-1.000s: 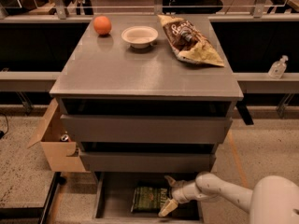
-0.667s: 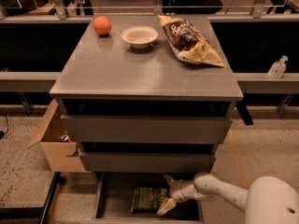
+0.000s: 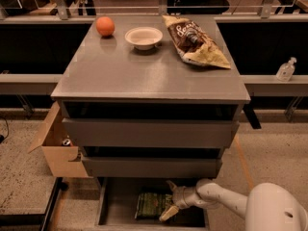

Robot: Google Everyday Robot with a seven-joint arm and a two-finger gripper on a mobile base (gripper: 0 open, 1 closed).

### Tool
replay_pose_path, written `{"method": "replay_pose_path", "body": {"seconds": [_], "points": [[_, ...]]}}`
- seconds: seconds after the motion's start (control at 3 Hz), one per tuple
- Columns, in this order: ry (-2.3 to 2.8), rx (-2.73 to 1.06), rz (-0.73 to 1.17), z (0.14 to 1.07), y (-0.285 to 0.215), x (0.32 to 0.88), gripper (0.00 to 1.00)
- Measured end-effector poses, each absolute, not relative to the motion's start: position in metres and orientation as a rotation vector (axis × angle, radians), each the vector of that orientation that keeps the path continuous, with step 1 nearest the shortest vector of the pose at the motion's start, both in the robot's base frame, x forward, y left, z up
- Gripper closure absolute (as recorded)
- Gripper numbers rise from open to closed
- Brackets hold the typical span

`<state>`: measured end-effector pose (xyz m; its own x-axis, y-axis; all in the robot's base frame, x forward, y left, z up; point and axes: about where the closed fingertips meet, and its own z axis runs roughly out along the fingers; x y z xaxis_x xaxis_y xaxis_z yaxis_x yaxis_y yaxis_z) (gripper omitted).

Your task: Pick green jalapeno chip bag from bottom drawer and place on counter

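Note:
The green jalapeno chip bag lies flat on the floor of the open bottom drawer, near its middle. My gripper is down inside the drawer at the bag's right edge, fingers open, one pale fingertip by the bag's lower right corner and the other above its upper right corner. The white arm reaches in from the lower right. The counter is the grey top of the cabinet above.
On the counter stand an orange, a white bowl and a brown and yellow chip bag. Two grey drawers above stick out partly. A cardboard box sits left of the cabinet. A sanitizer bottle stands on the right ledge.
The gripper has moved slightly left, closer to the bag's right edge. The bag has not moved.

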<state>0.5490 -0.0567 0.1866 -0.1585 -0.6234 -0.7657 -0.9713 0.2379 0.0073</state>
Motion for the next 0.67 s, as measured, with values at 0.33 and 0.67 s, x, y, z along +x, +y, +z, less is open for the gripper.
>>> {"method": "replay_pose_path", "body": {"seconds": [0.33,0.67], "points": [[1.875,-1.472,0.667,0.177,-0.05,0.554,0.0],[1.893,-1.488,0.646,0.164,-0.043,0.556,0.0]]}}
